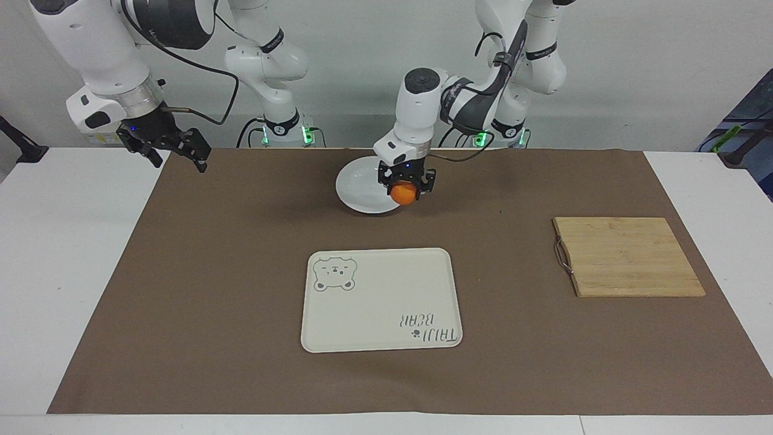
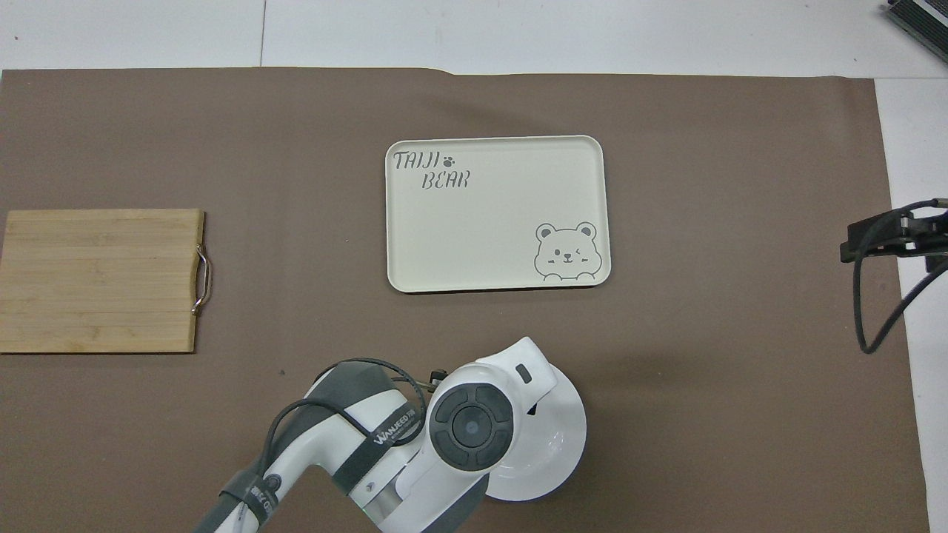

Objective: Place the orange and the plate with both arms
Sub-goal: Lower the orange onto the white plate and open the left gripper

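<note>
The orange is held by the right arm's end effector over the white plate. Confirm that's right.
Wrong arm: the facing view shows the left arm's end effector holding the orange over the white plate. The right end effector waits at the mat's edge.

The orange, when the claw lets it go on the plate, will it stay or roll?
The orange is round, so it may roll. The left claw holds it over the plate, whose shallow dished centre would probably catch it. The plate looks glossy, so a release near the rim could let it slide off.

A cream bear tray and a wooden cutting board lie well apart on brown paper.
</note>
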